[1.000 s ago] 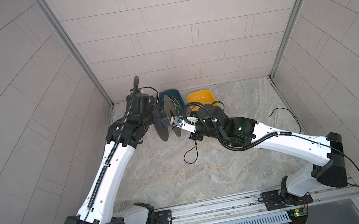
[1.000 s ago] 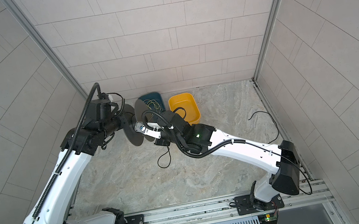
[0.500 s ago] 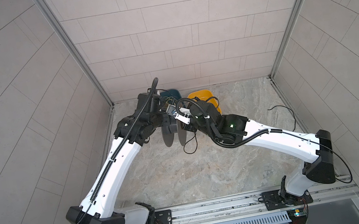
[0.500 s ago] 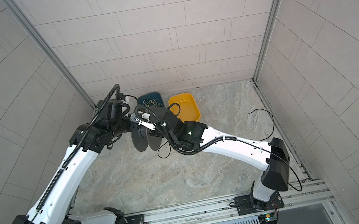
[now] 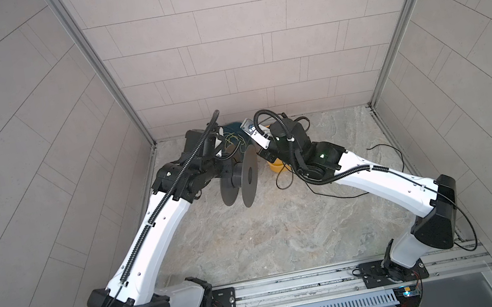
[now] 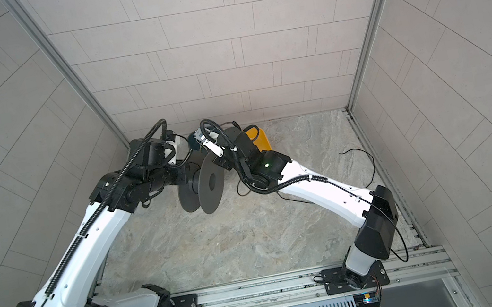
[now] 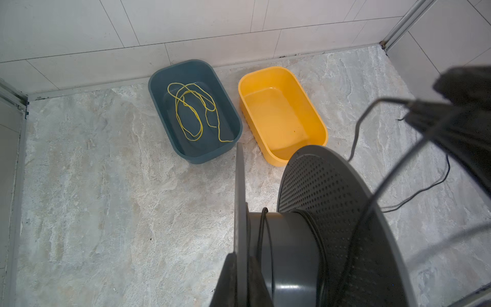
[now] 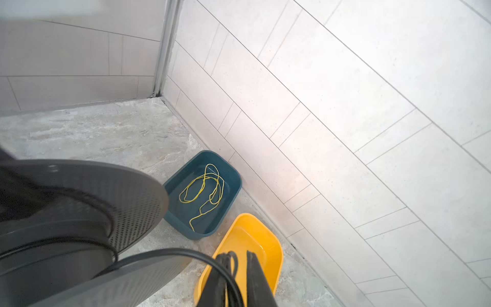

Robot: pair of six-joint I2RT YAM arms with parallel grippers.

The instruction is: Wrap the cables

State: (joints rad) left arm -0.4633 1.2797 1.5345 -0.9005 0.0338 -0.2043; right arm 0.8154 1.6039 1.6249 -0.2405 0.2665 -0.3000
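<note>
Aloft, left arm [image 5: 156, 230] bent, left gripper [image 7: 240, 259] clamping spool [image 7: 292, 252]

The spool [image 7: 318, 191] is matt perforated plastic, the cable [image 7: 356, 133] glossy, the yellow tub [image 7: 276, 117] smooth plastic.

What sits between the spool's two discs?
The spool's hub, with a few turns of the black cable around it; the left wrist view shows it.

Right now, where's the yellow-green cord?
The yellow-green cord lies loosely coiled inside the dark teal bin, against the back wall, left of the yellow bin in both top views.
</note>
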